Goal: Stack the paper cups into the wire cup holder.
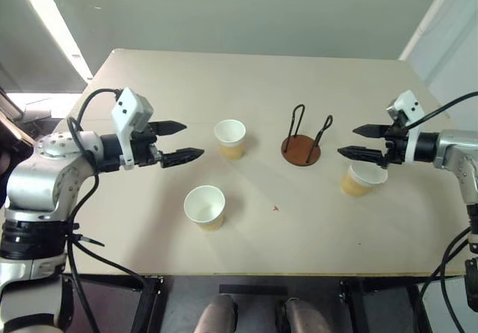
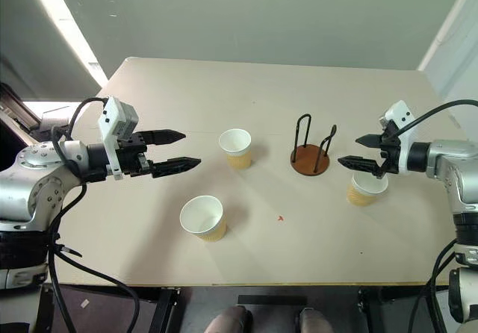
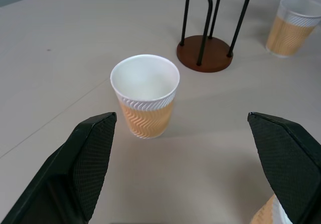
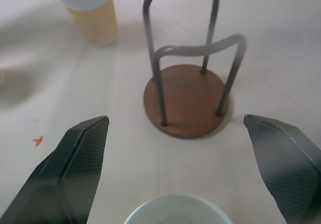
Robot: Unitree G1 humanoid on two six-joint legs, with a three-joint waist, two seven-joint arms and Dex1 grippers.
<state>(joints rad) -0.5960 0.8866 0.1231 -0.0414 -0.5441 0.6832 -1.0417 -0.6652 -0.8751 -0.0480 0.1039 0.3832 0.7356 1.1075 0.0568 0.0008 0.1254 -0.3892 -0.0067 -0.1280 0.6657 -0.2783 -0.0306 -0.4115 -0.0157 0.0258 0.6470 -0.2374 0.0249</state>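
Right hand [image 1: 357,142] overlaps and partly hides one ribbed paper cup [image 1: 360,181]. Both hands, left hand [image 1: 181,141] too, wide open, empty. Wire cup holder [image 1: 302,151]: bare wooden disc on the counter [image 1: 246,251].

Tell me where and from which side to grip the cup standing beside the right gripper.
Grip the cup across its upper wall just under the white rim, one finger on each side. It stands upright and mouth-up on the table, with the open right gripper above its rim. I would probably come down slightly from the robot's right side, away from the wire cup holder, so the fingers avoid the wire loops.
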